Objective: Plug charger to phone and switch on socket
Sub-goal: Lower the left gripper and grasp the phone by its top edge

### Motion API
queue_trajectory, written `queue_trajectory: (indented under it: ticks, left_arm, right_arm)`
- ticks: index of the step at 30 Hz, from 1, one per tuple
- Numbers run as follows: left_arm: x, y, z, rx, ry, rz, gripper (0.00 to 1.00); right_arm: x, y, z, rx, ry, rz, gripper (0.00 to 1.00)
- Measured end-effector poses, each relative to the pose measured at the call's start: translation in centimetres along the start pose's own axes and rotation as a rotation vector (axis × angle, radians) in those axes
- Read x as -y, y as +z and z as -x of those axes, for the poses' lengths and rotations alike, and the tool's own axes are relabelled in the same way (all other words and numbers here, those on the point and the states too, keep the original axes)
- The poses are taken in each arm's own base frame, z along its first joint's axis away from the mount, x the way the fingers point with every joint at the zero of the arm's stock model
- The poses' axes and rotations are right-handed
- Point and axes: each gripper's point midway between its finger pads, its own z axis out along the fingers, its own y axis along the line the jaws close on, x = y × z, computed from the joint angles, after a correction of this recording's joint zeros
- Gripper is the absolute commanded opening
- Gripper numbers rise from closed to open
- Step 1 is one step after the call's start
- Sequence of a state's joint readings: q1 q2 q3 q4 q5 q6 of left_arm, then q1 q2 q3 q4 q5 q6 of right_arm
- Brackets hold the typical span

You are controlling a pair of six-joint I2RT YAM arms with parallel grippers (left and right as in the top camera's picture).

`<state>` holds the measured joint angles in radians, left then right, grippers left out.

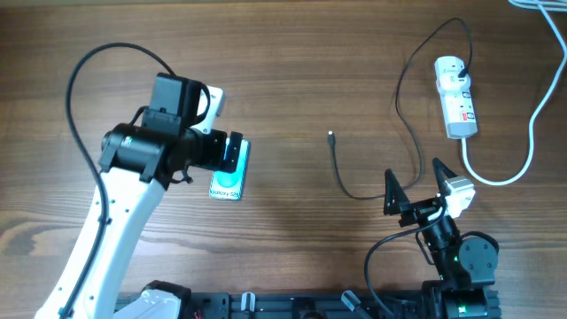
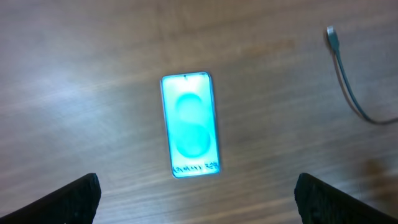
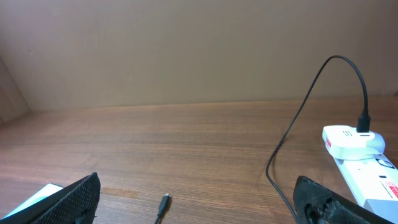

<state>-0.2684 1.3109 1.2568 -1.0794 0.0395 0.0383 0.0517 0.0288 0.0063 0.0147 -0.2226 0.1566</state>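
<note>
The phone [image 1: 227,183] lies flat on the wood table at the left, turquoise screen up; it fills the middle of the left wrist view [image 2: 189,124]. My left gripper [image 1: 232,152] hovers over its far end, open and empty, jaws wide apart [image 2: 198,196]. The charger, a thin black cable [image 1: 409,133], runs from the socket [image 1: 455,96] at the back right to its free plug tip [image 1: 330,136], which lies loose mid-table and shows in both wrist views [image 2: 331,34] [image 3: 164,201]. My right gripper [image 1: 416,182] is open and empty at the front right, to the right of the plug tip.
The socket's thick white lead [image 1: 530,133] loops along the right edge of the table. The charger's plug body sits in the socket's far end [image 3: 362,121]. The black cable of my left arm [image 1: 84,80] arcs over the table's left side.
</note>
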Motion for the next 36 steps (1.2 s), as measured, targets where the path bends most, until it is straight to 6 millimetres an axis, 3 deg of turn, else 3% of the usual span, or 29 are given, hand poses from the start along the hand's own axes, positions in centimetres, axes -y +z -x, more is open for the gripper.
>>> queue_trajectory:
  ticks: [2,7,16,22,26,28,36]
  left_arm:
    - [1.0,1.6,-0.6,-0.068,-0.014,-0.06,1.0]
    - [1.2,7.2,-2.6,-0.28,-0.076,-0.074,1.0]
    - [0.6,13.1,-5.3,-0.475,-0.094,-0.044,1.0]
    - [-1.1,14.5,-5.2,-0.458,-0.074,0.052,1.0]
    - [-1.0,16.4,-8.6,-0.498,-0.081,0.035,1.0]
    - [-0.8,16.6,-9.3,-0.513,-0.084,0.025,1.0]
    - [-0.3,17.3,-8.1,-0.455,-0.088,-0.005,1.0]
  right_arm:
    - [0.0,0.0,0.0,0.0,0.0,0.0,1.0]
    - [0.0,0.0,0.0,0.0,0.0,0.0,1.0]
    - [0.0,0.0,0.0,0.0,0.0,0.0,1.0]
    - [0.0,0.0,0.0,0.0,0.0,0.0,1.0]
    - [0.0,0.0,0.0,0.0,0.0,0.0,1.0]
    - [0.0,0.0,0.0,0.0,0.0,0.0,1.0]
    - [0.0,0.0,0.0,0.0,0.0,0.0,1.0]
